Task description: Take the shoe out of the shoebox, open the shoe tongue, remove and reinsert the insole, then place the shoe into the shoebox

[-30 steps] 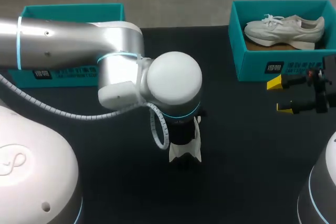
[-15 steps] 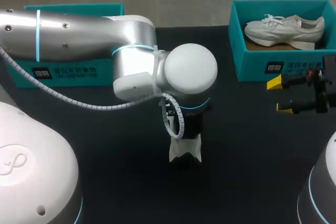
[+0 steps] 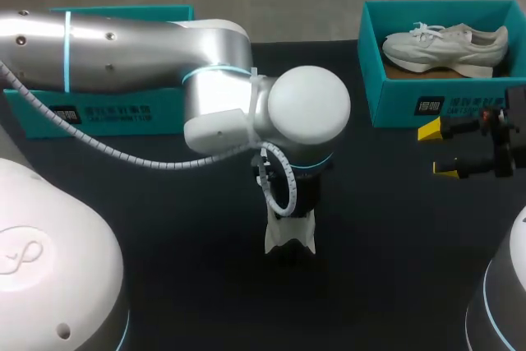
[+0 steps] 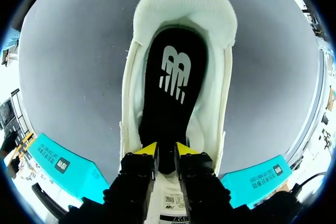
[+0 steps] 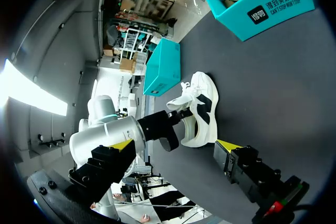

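Black insole [image 4: 170, 77] inside the white shoe [image 4: 181, 3] is pinched by the narrow left gripper [image 4: 166, 149]; the right gripper [image 3: 438, 150] is spread wide.

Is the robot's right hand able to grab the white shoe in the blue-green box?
Probably yes. The right hand sits open just outside the box, the box has no lid on, and nothing covers the white shoe. It would likely have to rise over the near wall first.
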Tool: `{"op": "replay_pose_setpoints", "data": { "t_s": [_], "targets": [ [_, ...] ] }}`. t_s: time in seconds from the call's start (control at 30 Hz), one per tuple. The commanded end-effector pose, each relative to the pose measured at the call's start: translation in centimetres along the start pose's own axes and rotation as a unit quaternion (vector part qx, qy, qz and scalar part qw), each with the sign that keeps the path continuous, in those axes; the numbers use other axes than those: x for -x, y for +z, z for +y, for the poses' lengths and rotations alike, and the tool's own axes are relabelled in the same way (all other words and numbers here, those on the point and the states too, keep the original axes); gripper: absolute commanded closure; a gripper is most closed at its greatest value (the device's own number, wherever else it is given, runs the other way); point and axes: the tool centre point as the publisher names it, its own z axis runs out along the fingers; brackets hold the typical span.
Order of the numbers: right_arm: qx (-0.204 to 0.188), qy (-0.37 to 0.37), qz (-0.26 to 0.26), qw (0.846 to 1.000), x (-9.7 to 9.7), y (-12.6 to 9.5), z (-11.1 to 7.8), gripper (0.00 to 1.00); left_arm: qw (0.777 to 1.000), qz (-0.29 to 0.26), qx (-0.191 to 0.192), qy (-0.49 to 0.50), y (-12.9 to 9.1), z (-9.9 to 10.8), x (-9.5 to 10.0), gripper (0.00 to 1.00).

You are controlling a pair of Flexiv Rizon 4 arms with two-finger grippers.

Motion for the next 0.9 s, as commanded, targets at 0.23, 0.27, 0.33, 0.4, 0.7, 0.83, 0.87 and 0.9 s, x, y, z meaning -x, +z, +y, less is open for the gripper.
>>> {"op": "replay_pose_setpoints", "data": {
  "t_s": [0.23, 0.27, 0.33, 0.4, 0.7, 0.83, 0.87, 0.9],
  "targets": [
    [0.001, 0.0, -0.001, 1.0, 0.0, 0.0, -0.1, 0.0, 1.0, 0.002, -0.003, -0.008, -0.9, -0.3, -0.6, 0.0],
    [0.001, 0.0, -0.001, 1.0, 0.0, 0.0, -0.1, 0.0, 1.0, 0.002, -0.002, -0.009, -1.0, -0.3, -0.7, 0.0],
    [0.001, 0.0, -0.001, 1.0, 0.0, 0.0, -0.1, 0.0, 1.0, 0.002, -0.001, -0.01, -1.2, -0.3, -0.9, 0.0],
    [0.001, 0.0, -0.001, 1.0, 0.0, 0.0, -0.1, 0.0, 1.0, 0.004, -0.001, -0.012, -1.3, -0.2, -1.1, 0.0],
    [0.001, 0.0, -0.001, 1.0, 0.0, 0.0, -0.1, 0.0, 1.0, 0.006, -0.001, -0.019, -1.5, 0.2, -1.7, 0.0],
    [0.001, 0.0, -0.001, 1.0, 0.0, 0.0, -0.1, 0.0, 1.0, -0.001, 0.005, -0.02, -2.1, 0.7, -1.7, 0.0],
    [0.001, 0.0, -0.001, 1.0, 0.0, 0.0, -0.1, 0.0, 1.0, -0.002, 0.006, -0.021, -2.2, 0.8, -1.7, 0.0],
    [0.001, 0.0, -0.001, 1.0, 0.0, 0.0, -0.1, 0.0, 1.0, -0.003, 0.007, -0.021, -2.3, 1.0, -1.7, 0.0]
  ]
}}
